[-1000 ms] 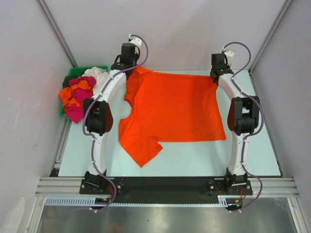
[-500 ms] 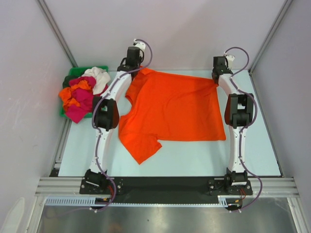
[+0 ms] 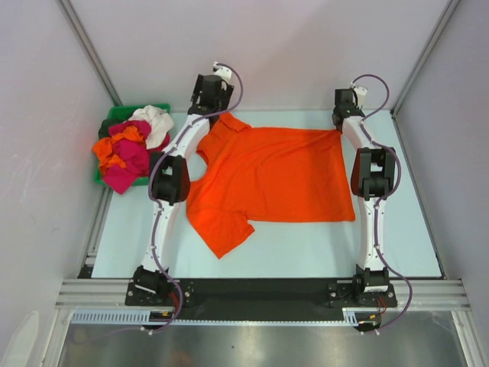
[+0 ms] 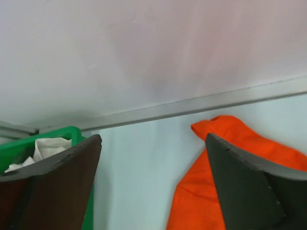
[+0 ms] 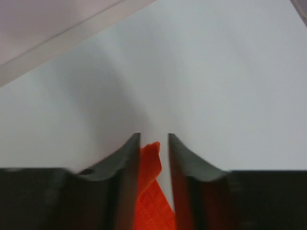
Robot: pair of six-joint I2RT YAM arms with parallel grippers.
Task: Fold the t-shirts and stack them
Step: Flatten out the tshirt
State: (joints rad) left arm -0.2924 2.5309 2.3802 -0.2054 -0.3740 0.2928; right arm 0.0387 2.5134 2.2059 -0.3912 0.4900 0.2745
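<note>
Orange cloth is lying spread across the middle of the desk [image 3: 306, 245]: the shirt [image 3: 283, 176] is resting flat between the two arms. Its collar is facing the left arm, one sleeve is pointing toward the near edge, and its hem is running along the right side. The far left part is sitting slightly rumpled.

The left hand [image 4: 153, 139] is hovering at that far left corner with its fingers [image 4: 72, 167] standing wide apart and gripping nothing. In the left wrist view a tip of the shirt [image 4: 225, 158] is lying on the desk just beside the right-side finger, apart from it.

The right hand [image 5: 153, 136] is sitting at the far right corner of the hem. Its jaws are standing only slightly parted, and a point of the shirt [image 5: 151, 191] is poking up in the gap. The cloth is leaning against one finger [image 5: 124, 182] and leaving a sliver of space before the other, so it is not being pinched.

A pile [image 3: 126, 149] of magenta, orange and white shirts is spilling out of a green bin [image 3: 114, 116] at the far left of the desk, well apart from the spread shirt.
</note>
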